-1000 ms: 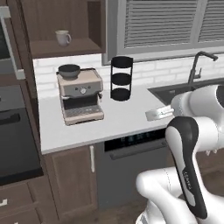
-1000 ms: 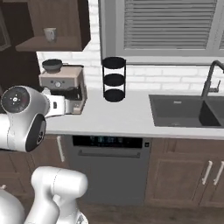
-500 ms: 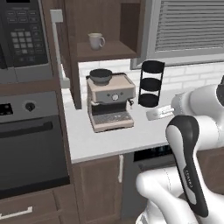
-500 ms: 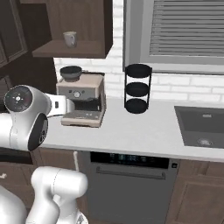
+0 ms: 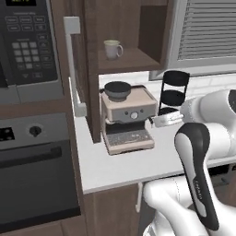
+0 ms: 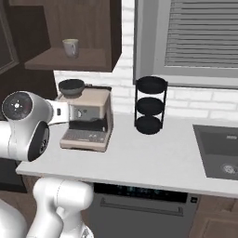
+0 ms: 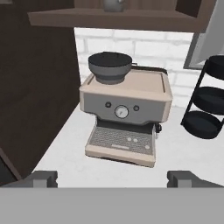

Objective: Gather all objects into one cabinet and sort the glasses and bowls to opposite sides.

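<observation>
A cream-white mug (image 5: 112, 49) (image 6: 70, 47) stands on the shelf of a narrow open brown wall cabinet (image 5: 138, 60), above the coffee machine. In the hand view only the mug's base (image 7: 113, 4) shows at the top edge. My gripper (image 7: 113, 178) is open with nothing between its fingers. It hovers over the white counter in front of the coffee machine, well below the mug. Its hand (image 5: 163, 120) (image 6: 60, 111) reaches toward the machine. The bowls, the other glasses and the wide dark cabinet are out of view.
A beige coffee machine (image 5: 126, 117) (image 6: 88, 118) (image 7: 124, 116) with a dark dish on top stands on the counter. A black three-tier stand (image 5: 174, 92) (image 6: 151, 104) is to its right. The cabinet door (image 5: 71, 64) hangs open. A microwave (image 5: 27, 46) and an oven (image 5: 32, 175) are at left, a sink (image 6: 218, 148) at right.
The whole picture has slid right: the base has driven left and nearer. Microwave and oven came into view and the sink moved toward the edge. The gripper stays open.
</observation>
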